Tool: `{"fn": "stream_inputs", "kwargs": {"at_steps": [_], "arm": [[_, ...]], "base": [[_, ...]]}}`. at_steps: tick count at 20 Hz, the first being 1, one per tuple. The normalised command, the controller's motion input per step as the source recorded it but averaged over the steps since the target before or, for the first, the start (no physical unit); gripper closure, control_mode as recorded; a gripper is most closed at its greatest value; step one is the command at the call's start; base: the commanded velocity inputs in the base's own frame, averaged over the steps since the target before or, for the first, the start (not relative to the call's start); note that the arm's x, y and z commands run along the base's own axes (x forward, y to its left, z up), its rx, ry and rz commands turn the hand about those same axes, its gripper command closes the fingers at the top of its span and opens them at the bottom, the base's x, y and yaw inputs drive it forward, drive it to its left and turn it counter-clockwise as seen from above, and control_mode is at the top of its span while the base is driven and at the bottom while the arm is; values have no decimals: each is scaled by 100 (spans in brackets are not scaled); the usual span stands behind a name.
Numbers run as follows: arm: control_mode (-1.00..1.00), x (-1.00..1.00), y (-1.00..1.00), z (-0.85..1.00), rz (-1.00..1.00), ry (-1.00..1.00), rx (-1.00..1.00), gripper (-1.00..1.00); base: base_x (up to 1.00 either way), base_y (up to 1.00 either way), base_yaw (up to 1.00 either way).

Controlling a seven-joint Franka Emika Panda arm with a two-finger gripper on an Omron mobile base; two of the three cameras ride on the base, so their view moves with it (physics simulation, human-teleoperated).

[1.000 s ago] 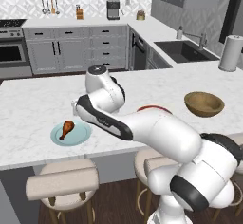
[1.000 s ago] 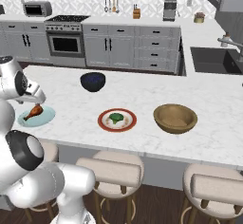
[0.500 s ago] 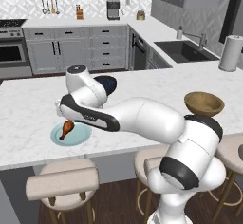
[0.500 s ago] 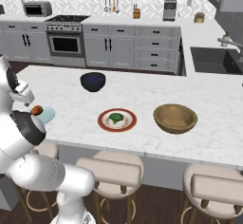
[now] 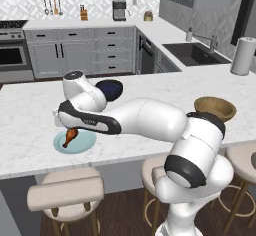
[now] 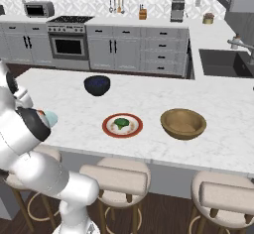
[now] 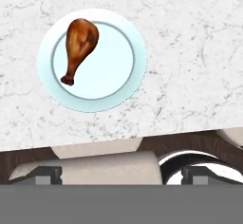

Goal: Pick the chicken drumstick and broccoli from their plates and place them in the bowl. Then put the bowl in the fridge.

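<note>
We hover our hand (image 7: 121, 173) above the marble surface (image 7: 190, 52), its fingers spread wide and holding nothing, as the first pick takes shape. The chicken drumstick (image 7: 79, 47) lies on the pale blue-green plate (image 7: 116, 71), toward one side of the dish, its meaty end pointing away from the thin bone. In the hand view the plate sits off to the upper left, so we judge the hand is not yet centred over the food. To do this well, we would shift until the drumstick lies between the fingers, turn the wrist so they close across the thick meaty part rather than along the bone, then descend straight and stop short of the plate. A grasp on the narrow bone would likely let it swing or slip. The broccoli (image 6: 121, 123) waits on the red-rimmed plate (image 6: 136, 129), with the wooden bowl (image 6: 183, 123) just beside that plate and well apart from the drumstick, so a firm hold matters for the carry across the surface. A dark bowl (image 6: 96, 85) sits behind them.
</note>
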Motion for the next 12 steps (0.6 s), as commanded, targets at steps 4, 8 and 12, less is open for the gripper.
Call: {"fn": "stream_inputs", "kwargs": {"at_steps": [4,8,12], "arm": [[-100,18,9,-34,0,1,0,-100],[-100,55,0,-32,-4,0,0,-100],[-100,57,4,-24,-4,0,0,-100]], "base": [[0,0,0],[0,0,0],[0,0,0]]}}
